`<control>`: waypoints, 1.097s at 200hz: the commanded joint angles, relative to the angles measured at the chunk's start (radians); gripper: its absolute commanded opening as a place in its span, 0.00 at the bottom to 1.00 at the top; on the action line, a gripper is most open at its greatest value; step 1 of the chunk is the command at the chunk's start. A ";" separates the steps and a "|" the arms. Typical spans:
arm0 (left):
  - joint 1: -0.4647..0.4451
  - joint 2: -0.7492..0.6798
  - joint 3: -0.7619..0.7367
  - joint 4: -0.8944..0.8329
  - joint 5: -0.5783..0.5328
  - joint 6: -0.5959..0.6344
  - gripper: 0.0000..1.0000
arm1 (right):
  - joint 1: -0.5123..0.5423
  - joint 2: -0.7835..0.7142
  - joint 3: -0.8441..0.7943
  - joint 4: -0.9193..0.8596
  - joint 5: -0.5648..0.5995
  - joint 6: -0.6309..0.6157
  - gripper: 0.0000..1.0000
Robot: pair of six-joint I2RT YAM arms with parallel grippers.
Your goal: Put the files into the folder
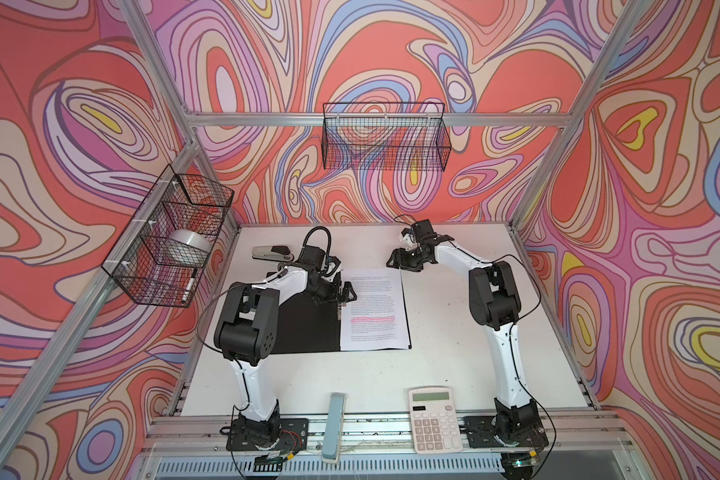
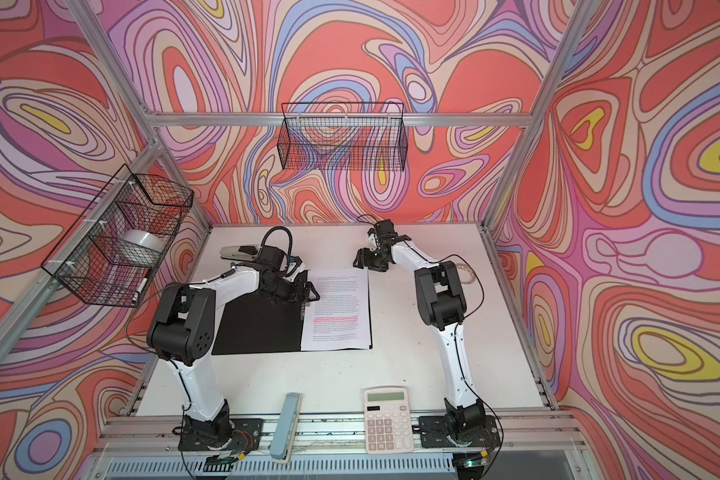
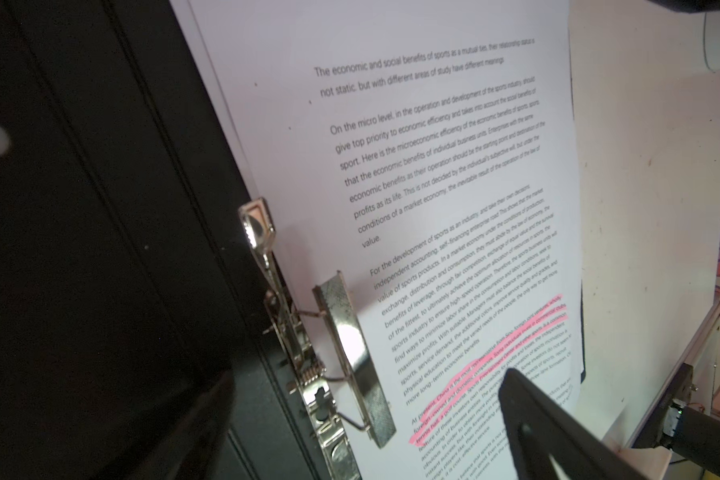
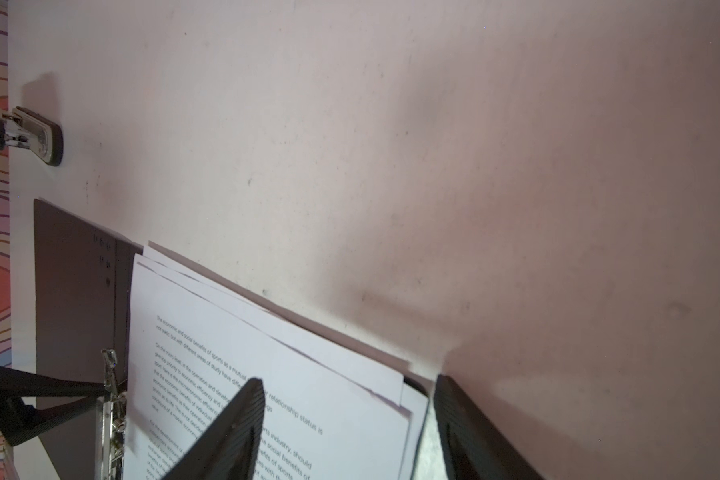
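Lying inside opened black-lined flat folder (image 1: 304,328) on table (image 1: 454,332): thin stack of white printed paper sheets (image 1: 373,307), edges fanned. Metal clip (image 3: 350,353) seemingly unclamped; cover not yet closed. Left tool (image 1: 347,296) spread wide, empty, beside clip. Right tool (image 1: 393,262) part-open, empty, near stack's far edge.

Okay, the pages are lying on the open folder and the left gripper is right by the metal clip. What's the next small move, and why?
Probably push the clip lever down with the open left gripper. The files already lie on the folder, their edge under the press bar, which looks raised and casts a shadow on the page.
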State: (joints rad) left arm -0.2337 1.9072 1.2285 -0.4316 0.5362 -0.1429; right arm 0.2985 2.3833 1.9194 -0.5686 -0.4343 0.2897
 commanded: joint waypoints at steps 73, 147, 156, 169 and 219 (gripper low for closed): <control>0.005 0.064 0.029 -0.023 0.058 -0.005 1.00 | 0.022 0.031 0.039 -0.035 -0.021 -0.009 0.69; 0.005 0.092 0.051 -0.036 0.091 0.005 1.00 | 0.025 0.017 0.052 -0.032 -0.040 -0.006 0.69; 0.005 0.096 0.054 -0.039 0.095 0.006 1.00 | 0.027 0.019 0.058 -0.037 -0.043 -0.007 0.69; 0.005 0.099 0.055 -0.036 0.095 0.006 1.00 | 0.027 0.021 0.062 -0.043 -0.036 -0.009 0.69; 0.005 0.098 0.058 -0.042 0.096 0.013 1.00 | 0.027 0.030 0.069 -0.054 -0.026 -0.015 0.69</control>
State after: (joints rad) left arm -0.2272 1.9598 1.2812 -0.4347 0.6281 -0.1425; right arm 0.3073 2.3886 1.9640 -0.6014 -0.4335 0.2836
